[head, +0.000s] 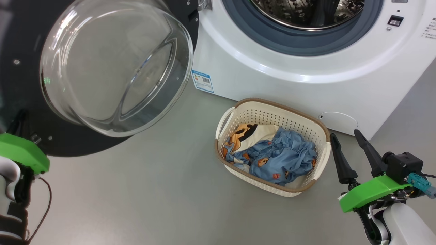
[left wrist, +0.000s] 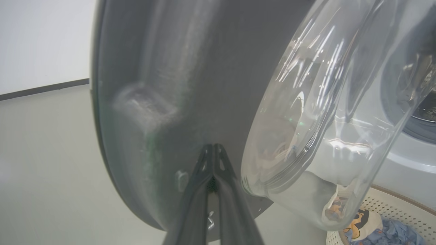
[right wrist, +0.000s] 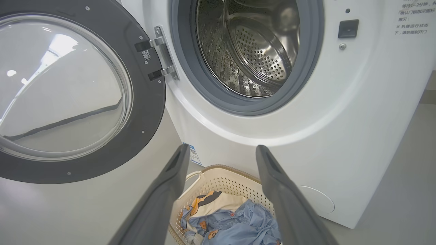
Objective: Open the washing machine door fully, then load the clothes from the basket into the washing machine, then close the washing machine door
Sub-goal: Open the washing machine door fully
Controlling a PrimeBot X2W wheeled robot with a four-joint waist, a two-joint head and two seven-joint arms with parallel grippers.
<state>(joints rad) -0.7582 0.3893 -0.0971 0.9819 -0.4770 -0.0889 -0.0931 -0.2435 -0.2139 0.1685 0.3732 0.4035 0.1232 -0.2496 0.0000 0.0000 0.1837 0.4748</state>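
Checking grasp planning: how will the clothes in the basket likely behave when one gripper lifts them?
The clothes lie crumpled in folds, so they will probably droop limply and trail. The blue and cream pieces overlap, so one may drag the other. The basket looks light and might shift.

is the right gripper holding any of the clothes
No, the right gripper is open and empty, and the clothes lie in the basket.
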